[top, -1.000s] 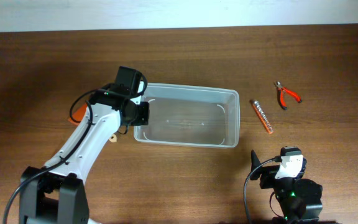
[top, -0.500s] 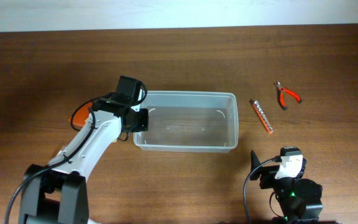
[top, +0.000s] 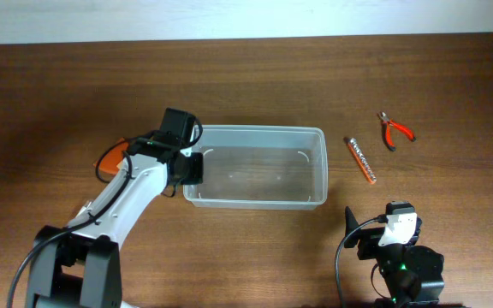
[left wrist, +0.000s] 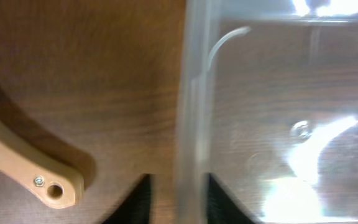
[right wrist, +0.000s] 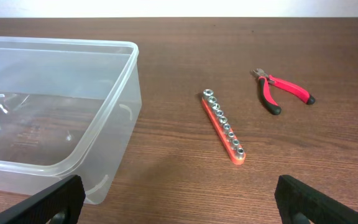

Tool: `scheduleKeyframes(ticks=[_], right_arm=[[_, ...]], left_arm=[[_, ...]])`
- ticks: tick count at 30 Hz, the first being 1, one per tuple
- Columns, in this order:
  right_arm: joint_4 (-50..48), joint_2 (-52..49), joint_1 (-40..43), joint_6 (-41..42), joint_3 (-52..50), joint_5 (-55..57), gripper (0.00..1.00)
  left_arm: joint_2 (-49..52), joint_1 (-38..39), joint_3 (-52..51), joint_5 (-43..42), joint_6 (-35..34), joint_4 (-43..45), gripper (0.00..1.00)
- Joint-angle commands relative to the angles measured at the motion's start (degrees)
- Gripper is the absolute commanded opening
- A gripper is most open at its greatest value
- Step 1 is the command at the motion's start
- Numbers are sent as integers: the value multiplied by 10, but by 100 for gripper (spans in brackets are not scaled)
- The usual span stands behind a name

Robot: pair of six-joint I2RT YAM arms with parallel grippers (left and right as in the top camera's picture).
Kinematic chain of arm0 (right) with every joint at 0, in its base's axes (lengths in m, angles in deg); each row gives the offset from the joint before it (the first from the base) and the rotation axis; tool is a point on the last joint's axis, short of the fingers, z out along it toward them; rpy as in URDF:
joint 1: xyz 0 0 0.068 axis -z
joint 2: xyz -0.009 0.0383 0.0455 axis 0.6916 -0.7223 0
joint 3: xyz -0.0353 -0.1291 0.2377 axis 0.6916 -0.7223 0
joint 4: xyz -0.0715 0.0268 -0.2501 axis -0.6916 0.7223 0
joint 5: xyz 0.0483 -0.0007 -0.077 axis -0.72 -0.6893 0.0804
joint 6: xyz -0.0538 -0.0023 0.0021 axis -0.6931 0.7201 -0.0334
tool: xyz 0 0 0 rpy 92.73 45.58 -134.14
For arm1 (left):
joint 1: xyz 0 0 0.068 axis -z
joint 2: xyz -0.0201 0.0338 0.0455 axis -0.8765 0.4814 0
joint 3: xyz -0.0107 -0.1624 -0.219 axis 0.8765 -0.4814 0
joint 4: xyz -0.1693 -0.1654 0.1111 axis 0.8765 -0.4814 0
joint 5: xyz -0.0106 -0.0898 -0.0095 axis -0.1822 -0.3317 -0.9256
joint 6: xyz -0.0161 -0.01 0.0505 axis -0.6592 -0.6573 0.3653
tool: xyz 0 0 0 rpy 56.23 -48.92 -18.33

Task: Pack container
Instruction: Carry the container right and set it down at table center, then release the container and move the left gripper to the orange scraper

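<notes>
The container (top: 255,130) is a clear plastic bin, empty, at the table's middle. My left gripper (top: 192,167) is opening at its left wall; in the left wrist view the two fingers (left wrist: 178,200) sit on either side of the rim (left wrist: 191,93). My right gripper (right wrist: 179,205) is open and empty, low near the front edge, right of the container (right wrist: 129,56). An orange socket strip (top: 359,160) and red-handled pliers (top: 394,130) lie right of the container, also in the right wrist view: strip (right wrist: 224,126), pliers (right wrist: 278,93).
A wooden tool handle (left wrist: 36,174) lies on the table just left of the container. An orange object (top: 112,158) shows partly under the left arm. The right arm's base (top: 400,265) stands at the front right.
The container has swung from a tilted lie to square with the table and shifted slightly toward the front, and my left gripper is opening. The right arm has not moved.
</notes>
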State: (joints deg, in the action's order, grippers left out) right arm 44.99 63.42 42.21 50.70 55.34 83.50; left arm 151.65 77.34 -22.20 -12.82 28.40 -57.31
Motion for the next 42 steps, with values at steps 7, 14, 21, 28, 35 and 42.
scheduleKeyframes(ticks=[7, 14, 21, 28, 35, 42], right_arm=[[2, 4, -3, 5, -3, -8, 99], [2, 4, -3, 5, -3, -8, 99], [2, 4, -3, 5, -3, -8, 99], [2, 4, -3, 5, -3, -8, 99], [2, 4, -3, 5, -3, -8, 98], [2, 4, -3, 5, -3, -8, 99]], left_arm=[[5, 0, -11, 16, -2, 36, 53], [5, 0, 18, 49, 46, 53, 56], [3, 0, 131, 96, 75, -13, 70], [-4, -20, 273, 150, -18, -169, 97], [-38, -109, 311, 57, -258, -345, 99], [-37, -173, 249, 7, -301, -322, 99]])
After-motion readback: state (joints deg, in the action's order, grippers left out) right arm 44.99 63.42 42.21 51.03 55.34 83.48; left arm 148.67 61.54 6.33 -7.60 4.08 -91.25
